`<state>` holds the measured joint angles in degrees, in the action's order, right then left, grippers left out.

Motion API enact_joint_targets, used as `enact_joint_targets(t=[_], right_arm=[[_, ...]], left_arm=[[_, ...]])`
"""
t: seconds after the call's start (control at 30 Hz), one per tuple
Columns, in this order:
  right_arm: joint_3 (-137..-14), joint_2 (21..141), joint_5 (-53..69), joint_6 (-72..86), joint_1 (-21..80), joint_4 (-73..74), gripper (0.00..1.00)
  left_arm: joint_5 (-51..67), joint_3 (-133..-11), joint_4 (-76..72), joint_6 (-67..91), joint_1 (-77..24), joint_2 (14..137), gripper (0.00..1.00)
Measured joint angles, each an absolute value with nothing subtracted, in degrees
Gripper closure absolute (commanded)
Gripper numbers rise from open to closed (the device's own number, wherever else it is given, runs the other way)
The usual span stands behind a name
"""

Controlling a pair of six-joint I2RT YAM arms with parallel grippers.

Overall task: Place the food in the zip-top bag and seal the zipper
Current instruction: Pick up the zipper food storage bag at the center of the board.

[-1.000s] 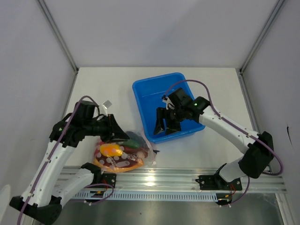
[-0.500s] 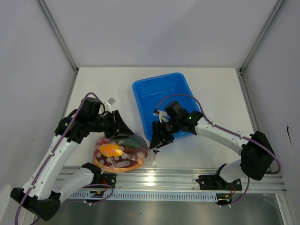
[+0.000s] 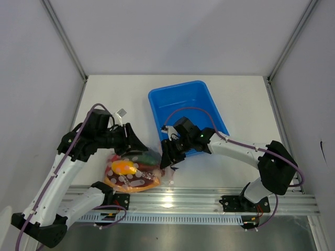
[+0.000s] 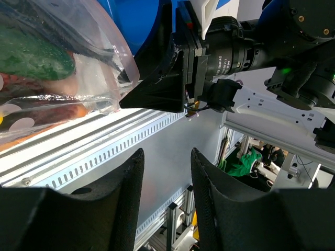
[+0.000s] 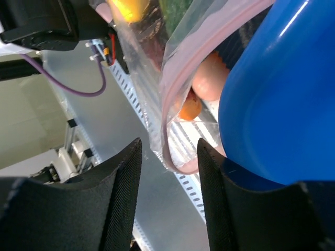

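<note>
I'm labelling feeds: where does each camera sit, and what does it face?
Top: above, behind the arms, looking down on the table; both arms show.
Left wrist: past its own jaws, faces the bag and the right arm's jaws.
Right wrist: past its own jaws, faces the bag and blue tub.
Both wrist views share the bag.

Blue tub (image 3: pixel 180 102) on white table (image 3: pixel 246 99) (slightly skewed, it seems).

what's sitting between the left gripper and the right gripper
The zip-top bag, with food inside, lies between the left gripper and the right gripper; the top view shows it best.
</note>
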<state>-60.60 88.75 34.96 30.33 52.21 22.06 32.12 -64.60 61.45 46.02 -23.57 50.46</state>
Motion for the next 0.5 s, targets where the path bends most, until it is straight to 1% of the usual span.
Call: enact_joint_targets(t=[0.03, 0.13, 0.17, 0.2, 0.3, 0.33, 0.5], right_arm=[[-60.6, 88.8, 34.5, 30.0, 52.4, 21.9, 0.53], [-60.4, 88.8, 32.8, 29.0, 52.7, 21.6, 0.7], [-60.2, 88.8, 32.5, 28.6, 52.8, 21.4, 0.78], [-60.0, 88.8, 32.4, 28.4, 52.8, 21.4, 0.78], [-60.1, 88.9, 32.3, 27.5, 53.3, 21.1, 0.91], [-60.3, 88.9, 32.2, 27.1, 53.7, 21.1, 1.0], [-63.9, 88.9, 31.1, 26.3, 54.9, 21.5, 1.0]], left_arm=[[32.1, -64.6, 61.5, 46.0, -23.6, 50.5, 0.56], [32.1, -64.6, 61.8, 46.0, -23.6, 50.5, 0.57], [32.1, -64.6, 62.0, 46.0, -23.5, 50.5, 0.58], [32.1, -64.6, 62.0, 46.0, -23.4, 50.5, 0.6], [32.1, -65.6, 62.8, 45.8, -22.9, 51.2, 0.61], [32.1, -66.2, 63.0, 45.5, -22.5, 51.5, 0.61], [32.1, -68.6, 63.7, 44.2, -20.6, 54.0, 0.62]])
